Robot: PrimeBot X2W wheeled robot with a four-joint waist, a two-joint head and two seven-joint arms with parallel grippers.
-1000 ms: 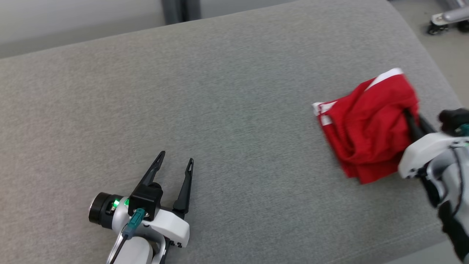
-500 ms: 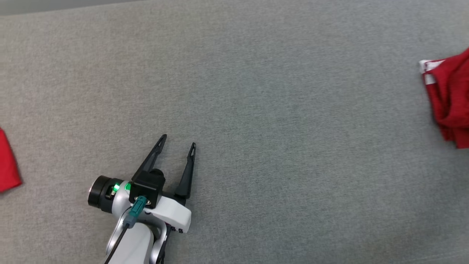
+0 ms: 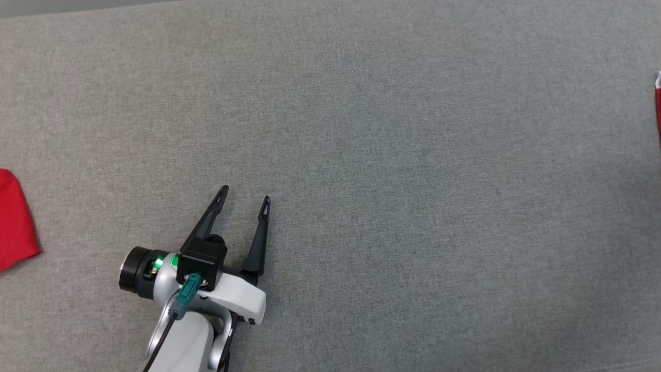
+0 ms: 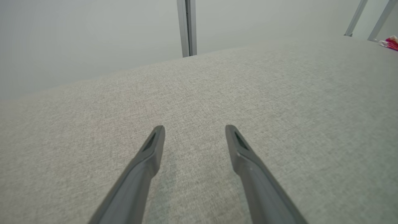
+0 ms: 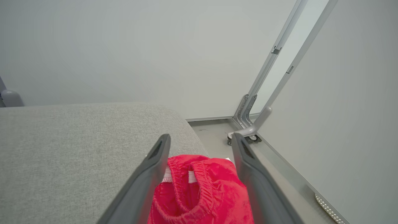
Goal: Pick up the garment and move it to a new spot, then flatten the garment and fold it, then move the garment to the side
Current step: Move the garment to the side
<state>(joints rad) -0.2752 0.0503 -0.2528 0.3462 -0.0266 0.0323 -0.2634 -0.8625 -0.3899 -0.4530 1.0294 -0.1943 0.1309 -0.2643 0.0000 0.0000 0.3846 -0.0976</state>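
— Where is the garment?

— The red garment (image 5: 202,189) lies bunched up at the right end of the grey cushion (image 5: 62,149), close to its rounded far corner. The floor (image 5: 214,140) begins just past it. A white band shows along the heap's far rim.

— Is the right claw gripping it?

— No. The right claw (image 5: 201,136) is released. Its two dark fingers (image 5: 146,177) are spread wide, and in the wrist view one stands to each side of the heap. Whether either finger touches the cloth, I cannot tell.

— And from the head camera?

— There the garment (image 3: 659,108) is a red sliver with a white tip, by the cushion's right end.

— The left claw?

— The left claw (image 3: 245,194) is released as well, with nothing between its fingers. It sits low over the near left part of the cushion, well apart from the garment, and points toward the far edge.

— Anything else?

— A second red cloth (image 3: 15,222) lies flat toward the cushion's left end. Beyond the right end, a grey metal frame (image 5: 248,132) on a small wheel stands on the floor beside a pale wall (image 5: 124,46).
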